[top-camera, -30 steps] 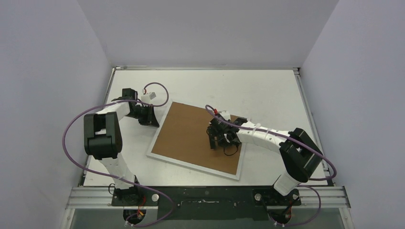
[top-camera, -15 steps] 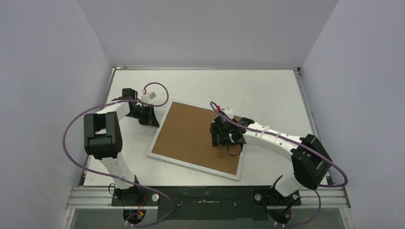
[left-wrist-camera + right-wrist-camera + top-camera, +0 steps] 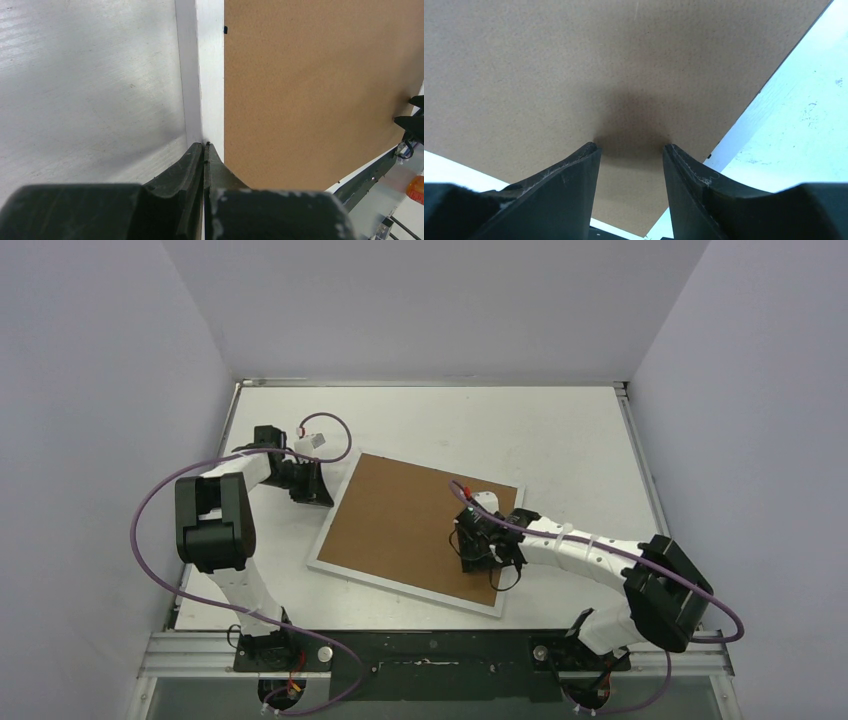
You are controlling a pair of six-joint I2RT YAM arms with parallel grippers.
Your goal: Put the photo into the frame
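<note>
The frame (image 3: 400,590) lies flat on the table, its narrow white border (image 3: 210,75) showing around a plain brown backing board (image 3: 410,525) that fills its middle. The photo is hidden. My left gripper (image 3: 322,487) is shut, nothing between its jaws, and its tip (image 3: 205,145) rests against the frame's left border. My right gripper (image 3: 478,558) points down at the board's near right part. It is open, with both fingertips on or just above the brown board (image 3: 599,65) and bare board in the gap (image 3: 630,146). The frame's white edge (image 3: 744,125) runs just right of it.
White table (image 3: 560,440) enclosed by pale walls at left, back and right. A black mounting rail (image 3: 430,655) with both arm bases runs along the near edge. Purple cables (image 3: 140,530) loop off both arms.
The right gripper has slid along the board toward the near right corner and its jaws have narrowed. The left arm and the frame have not moved.
</note>
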